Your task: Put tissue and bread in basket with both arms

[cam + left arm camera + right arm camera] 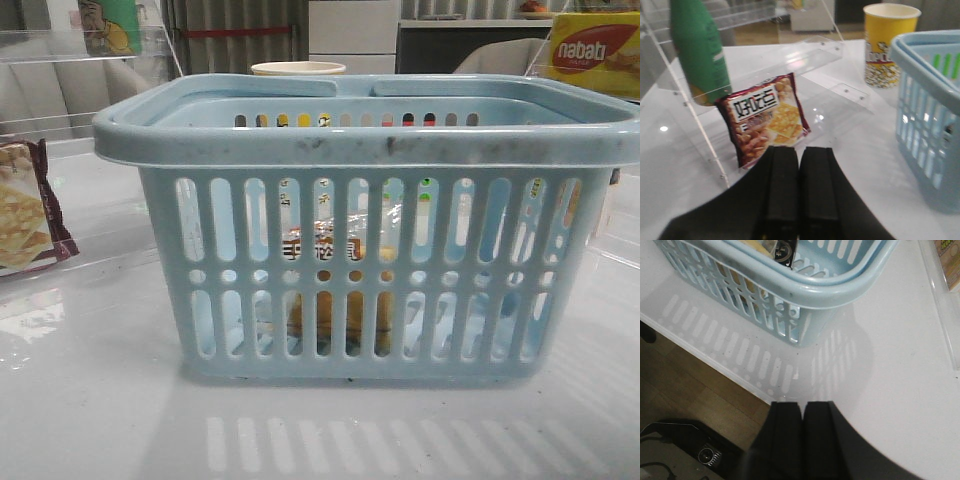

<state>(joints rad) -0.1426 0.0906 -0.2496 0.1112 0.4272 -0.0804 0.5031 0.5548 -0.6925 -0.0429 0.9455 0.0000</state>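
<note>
**Operator:** Where's the bread right now?

**Observer:** You'll find the bread [335, 262] inside the basket [370, 135], lying low behind the front slots; from the front view you can read its dark and red label through the bars, with golden-brown showing below it. The basket stands upright on the white tabletop [100, 410], its handles folded down along the rim.

**Operator:** And my grippers?

**Observer:** Your left gripper [799, 185] is clenched with nothing in it: the two black fingers [782, 185] press flat against each other. Just beyond it sits the maroon-edged cracker packet [767, 117], leaning against a clear acrylic stand [805, 55], with a green bottle [700, 55] standing apart behind the packet. A yellow paper cup [888, 42] stands near the basket's rim.

**Operator:** The right one?

**Observer:** The same: your right gripper [803, 440] is clenched, fingers together and holding nothing. It hangs over the tabletop's edge, apart from the basket's corner, and you can see wooden floor below that edge.

**Operator:** Anything else around?

**Observer:** A yellow nabati box [595, 55] sits behind the basket on your right side. I can't make out any tissue from these views.
</note>
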